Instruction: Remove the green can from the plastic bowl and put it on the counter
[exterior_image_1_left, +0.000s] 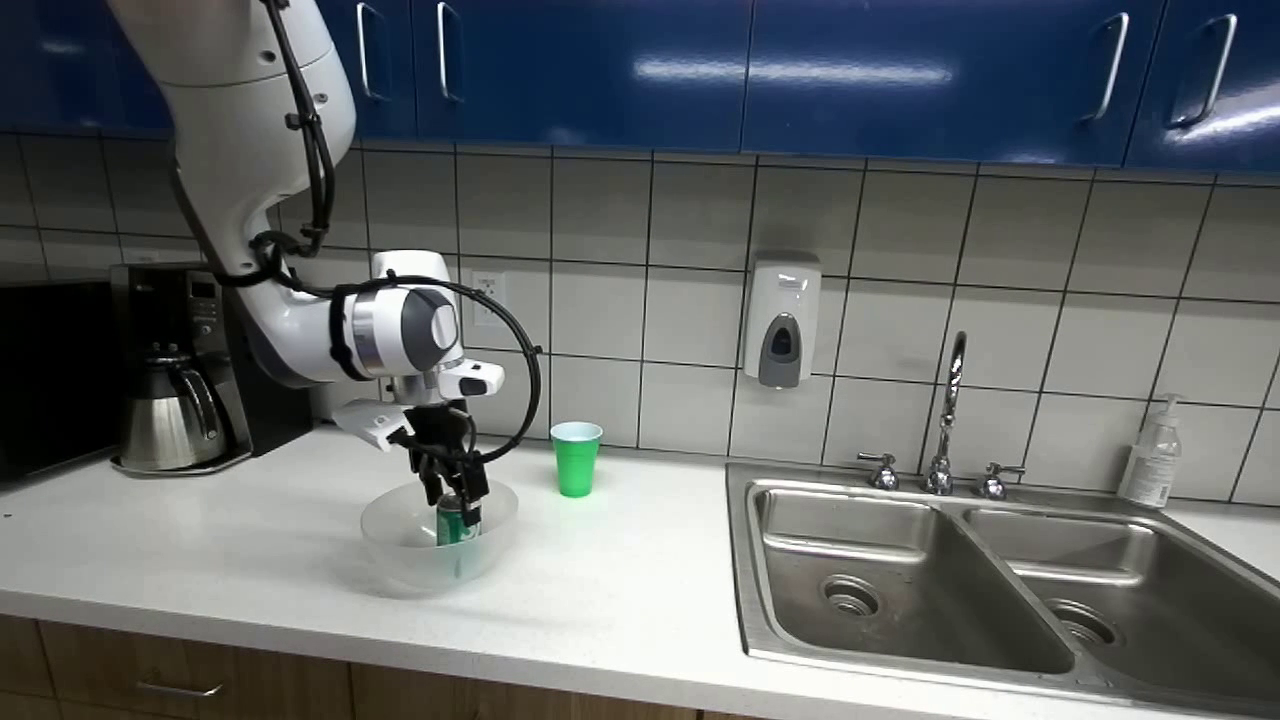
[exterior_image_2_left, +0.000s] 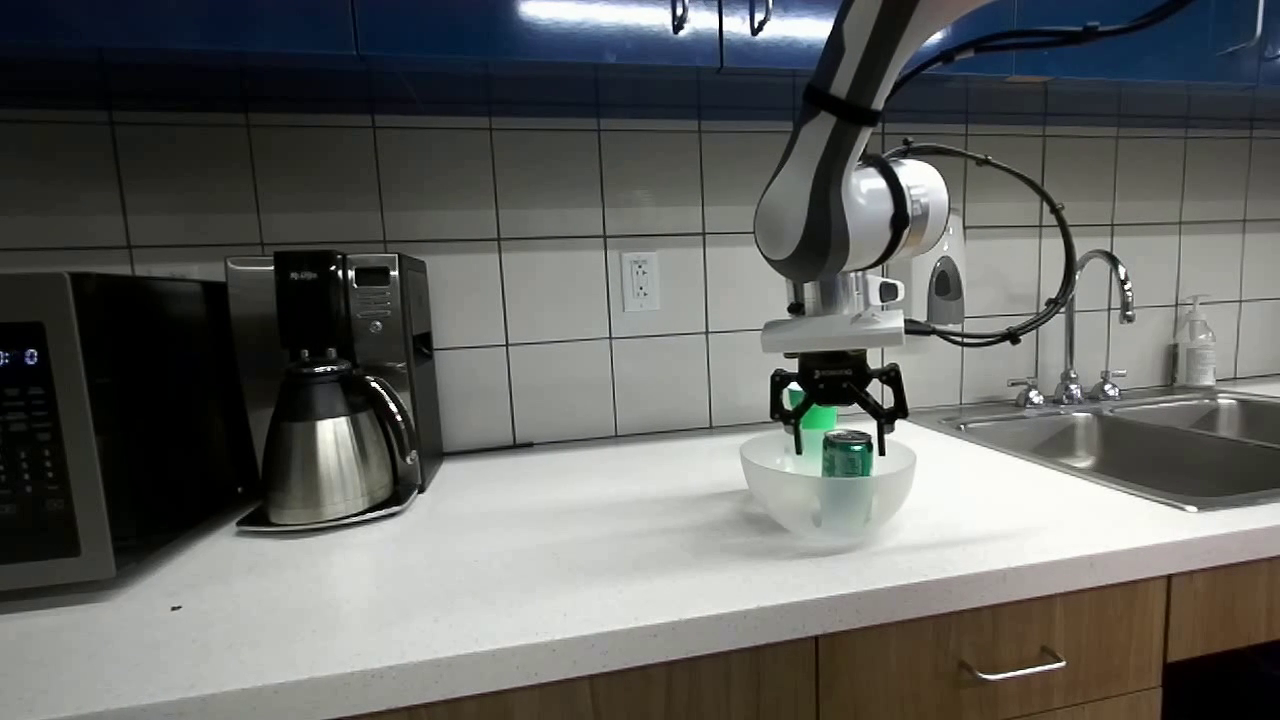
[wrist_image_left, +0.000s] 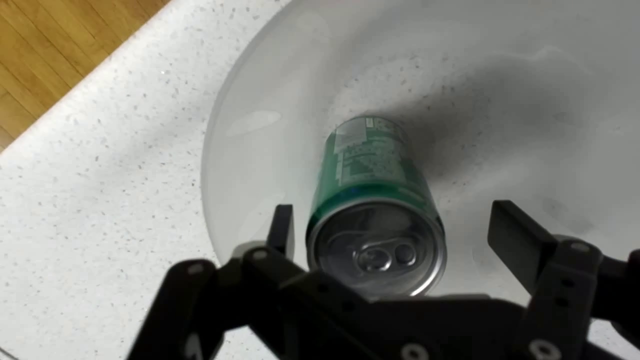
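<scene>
The green can (exterior_image_1_left: 451, 528) stands upright inside the translucent plastic bowl (exterior_image_1_left: 393, 535) on the white counter (exterior_image_1_left: 230, 545). In an exterior view, the can (exterior_image_2_left: 847, 457) rises above the near rim of the bowl (exterior_image_2_left: 775, 487). My gripper (exterior_image_2_left: 841, 452) points down over the bowl, open, with its fingers on either side of the can's top. In the wrist view, the can's silvery top (wrist_image_left: 377, 250) lies between the open fingers (wrist_image_left: 391, 232), closer to the left finger, with a visible gap on each side. The gripper's body hides the near edge of the top.
A lighter green cup (exterior_image_1_left: 576, 460) stands on the counter behind the bowl. A steel double sink (exterior_image_1_left: 745, 560) is to one side. A coffee maker (exterior_image_2_left: 330, 440) and a microwave (exterior_image_2_left: 95, 440) are on the opposite side. Blue cabinets (exterior_image_1_left: 600, 75) hang above. The counter's front edge is near the bowl.
</scene>
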